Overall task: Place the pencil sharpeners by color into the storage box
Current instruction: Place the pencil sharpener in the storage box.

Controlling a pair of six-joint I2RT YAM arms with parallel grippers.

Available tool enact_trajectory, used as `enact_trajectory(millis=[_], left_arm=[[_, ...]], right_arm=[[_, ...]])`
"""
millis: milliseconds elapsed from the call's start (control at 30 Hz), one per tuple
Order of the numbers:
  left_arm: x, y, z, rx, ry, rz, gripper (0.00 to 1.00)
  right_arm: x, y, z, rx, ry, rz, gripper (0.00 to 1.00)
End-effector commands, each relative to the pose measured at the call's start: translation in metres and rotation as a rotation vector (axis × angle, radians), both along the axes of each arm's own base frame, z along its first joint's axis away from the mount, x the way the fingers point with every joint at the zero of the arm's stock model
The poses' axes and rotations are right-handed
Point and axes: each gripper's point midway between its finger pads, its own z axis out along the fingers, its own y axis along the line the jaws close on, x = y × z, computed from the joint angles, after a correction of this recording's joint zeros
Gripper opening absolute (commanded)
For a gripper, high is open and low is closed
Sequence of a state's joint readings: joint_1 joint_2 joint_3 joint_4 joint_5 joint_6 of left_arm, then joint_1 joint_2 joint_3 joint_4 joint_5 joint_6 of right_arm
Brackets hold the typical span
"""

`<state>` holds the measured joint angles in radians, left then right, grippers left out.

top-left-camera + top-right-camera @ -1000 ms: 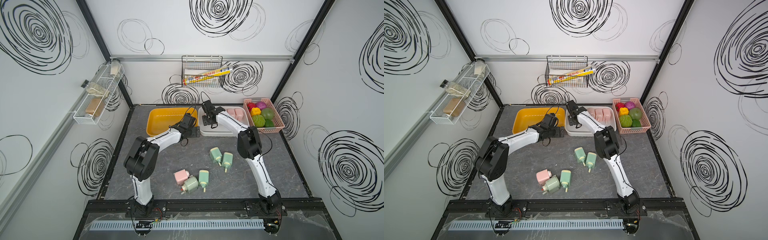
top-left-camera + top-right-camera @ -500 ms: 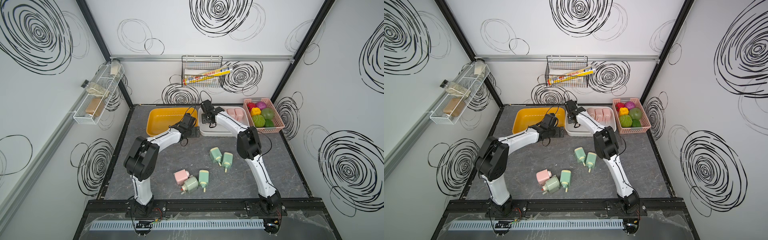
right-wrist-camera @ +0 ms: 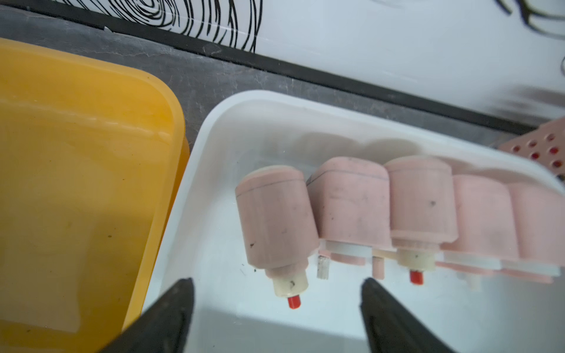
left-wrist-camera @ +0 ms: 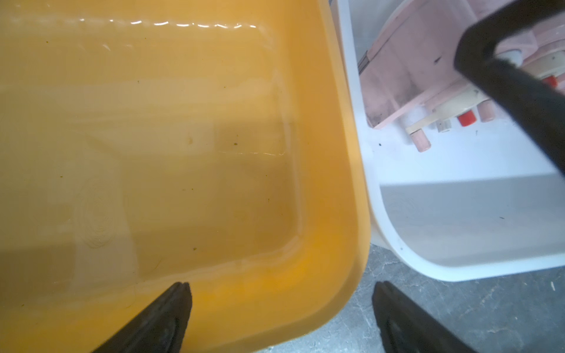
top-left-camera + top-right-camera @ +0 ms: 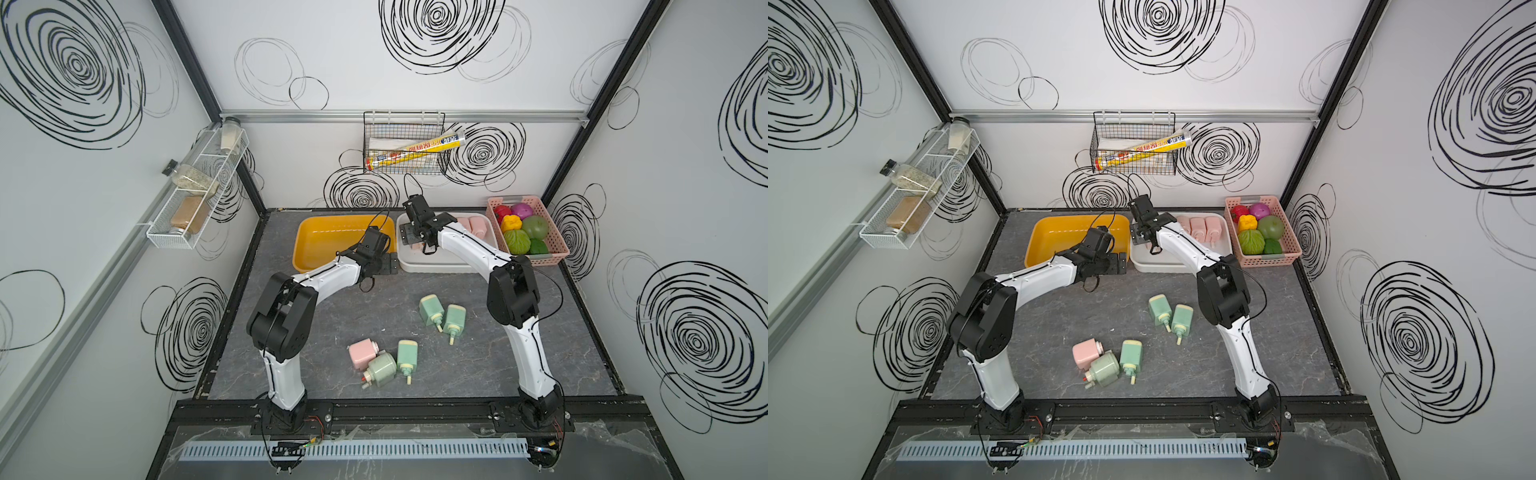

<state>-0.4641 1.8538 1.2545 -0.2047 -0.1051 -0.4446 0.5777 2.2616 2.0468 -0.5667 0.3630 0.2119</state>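
Several pink pencil sharpeners lie side by side in the white storage box. My right gripper hangs open just above the leftmost one, without touching it. In both top views it is over the white box's left end. One pink sharpener and mint green ones lie on the table. My left gripper is open and empty at the near right corner of the bare yellow box.
A pink basket of toy fruits and vegetables stands right of the white box. A wire basket hangs on the back wall. A rack of jars hangs on the left wall. The two boxes stand side by side at the back.
My right gripper has opened over the left end of the white box and let go of a pink sharpener. The left arm has not moved.
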Motion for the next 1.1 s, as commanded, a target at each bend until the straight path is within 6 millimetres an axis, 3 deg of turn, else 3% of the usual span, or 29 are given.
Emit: enact_trajectory(millis=[0,233,633,1067], left_arm=[[-0.005,0.005,0.016,-0.043,-0.028,0.017,0.99],[-0.01,0.012,0.024,-0.06,-0.047,0.051,0.99],[-0.013,0.013,0.031,-0.078,-0.054,0.068,0.99],[-0.025,0.017,0.044,-0.103,-0.068,0.088,0.99]], right_arm=[[0.012,-0.008,0.005,-0.068,-0.034,0.045,1.0],[0.023,-0.002,-0.015,-0.154,0.005,0.145,1.0],[0.038,-0.016,-0.04,-0.313,0.017,0.108,1.0],[0.046,-0.032,-0.039,-0.34,-0.013,-0.029,1.0]])
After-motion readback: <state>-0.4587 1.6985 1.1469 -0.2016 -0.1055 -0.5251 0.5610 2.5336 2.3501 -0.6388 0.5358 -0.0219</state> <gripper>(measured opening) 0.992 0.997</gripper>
